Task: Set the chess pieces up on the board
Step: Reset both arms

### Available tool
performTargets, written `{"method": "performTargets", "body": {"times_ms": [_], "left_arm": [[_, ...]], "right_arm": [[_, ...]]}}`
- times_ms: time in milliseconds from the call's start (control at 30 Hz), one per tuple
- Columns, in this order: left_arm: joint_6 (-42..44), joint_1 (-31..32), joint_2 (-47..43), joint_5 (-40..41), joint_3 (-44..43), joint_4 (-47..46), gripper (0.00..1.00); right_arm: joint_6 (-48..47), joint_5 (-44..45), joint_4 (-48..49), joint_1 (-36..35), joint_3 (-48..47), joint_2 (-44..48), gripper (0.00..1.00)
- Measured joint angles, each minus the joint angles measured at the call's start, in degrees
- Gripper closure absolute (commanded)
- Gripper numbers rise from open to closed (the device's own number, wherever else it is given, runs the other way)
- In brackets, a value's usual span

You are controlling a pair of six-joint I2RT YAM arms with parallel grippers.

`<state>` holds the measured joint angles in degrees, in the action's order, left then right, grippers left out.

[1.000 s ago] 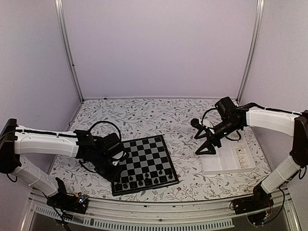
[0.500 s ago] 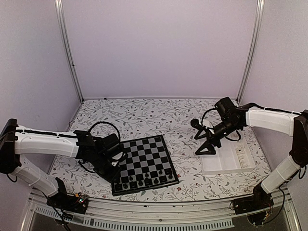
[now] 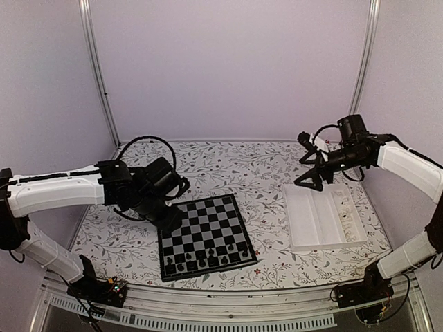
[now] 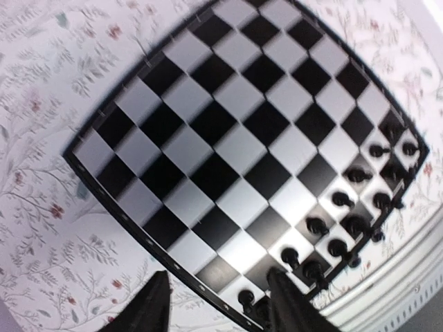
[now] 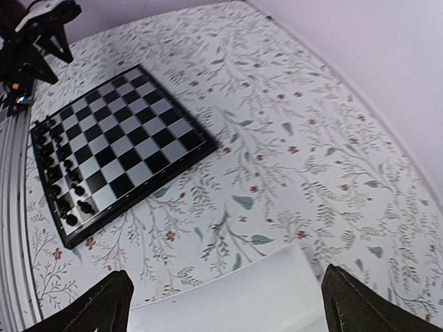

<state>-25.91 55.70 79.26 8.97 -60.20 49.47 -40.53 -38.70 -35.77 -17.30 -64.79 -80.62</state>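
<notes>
- While the left gripper (image 4: 217, 277) hangs above the left edge of the board (image 3: 208, 232), its jaws stand partly apart and nothing is between them.
- Small black chess pieces (image 3: 206, 261) stand in the two nearest rows of the board, close along its near edge.
- That board lies flat on the flower-patterned table (image 3: 249, 166), left of centre and turned slightly.
- On the right, the right gripper (image 5: 225, 273) is raised above the far end of the white tray (image 3: 313, 243), well apart from the board.
- Its jaws are spread wide and hold nothing.
- The white tray lies to the right of the board, not touching it.
</notes>
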Motion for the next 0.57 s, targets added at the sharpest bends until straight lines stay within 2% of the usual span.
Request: {"method": "performTargets", "body": {"times_ms": [100, 167, 367, 567], "left_arm": [[4.02, -2.25, -1.07, 6.97, -2.45, -3.78, 0.23], [7.43, -4.63, -2.45, 10.47, -2.62, -7.54, 0.16], [15.5, -13.05, -6.8, 15.15, -2.27, -23.85, 0.02], [19.26, -17.33, -8.24, 14.03, 1.31, -36.63, 0.01]], "right_arm": [[4.98, 1.01, 4.98, 7.26, -0.24, 5.79, 0.01], [9.75, 4.72, 10.19, 11.04, 1.11, 10.58, 0.01], [20.79, 15.19, 20.52, 12.07, 5.66, 19.58, 0.01], [27.04, 21.4, 29.27, 12.68, 13.9, 23.61, 0.01]]}}
